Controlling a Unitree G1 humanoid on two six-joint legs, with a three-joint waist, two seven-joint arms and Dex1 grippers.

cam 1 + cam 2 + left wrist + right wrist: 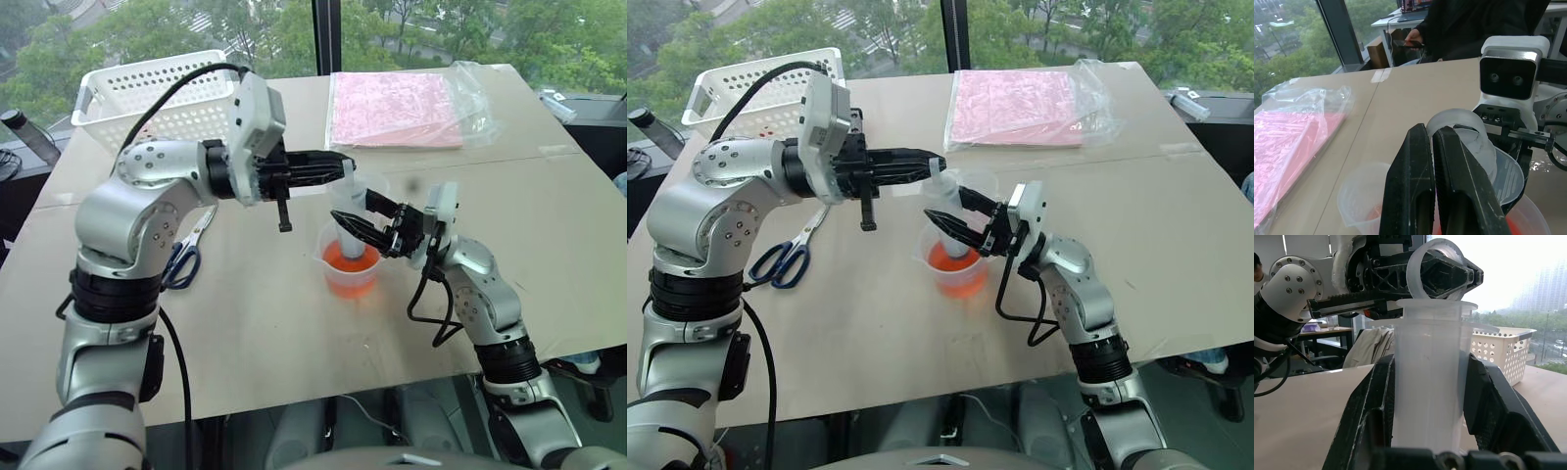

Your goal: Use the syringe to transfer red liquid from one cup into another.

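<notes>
Red liquid (350,260) sits in the spouted beaker (350,271), where the right gripper (364,227) clamps the upright syringe (349,211); left gripper (338,168) pinches its plunger top; smaller cup (1362,198) just behind awaits, drawing apparently unstarted

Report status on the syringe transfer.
Right gripper shut on large clear plastic syringe, upright in red-liquid beaker. Left gripper shut on its plunger ring. Nothing obstructing.
</notes>
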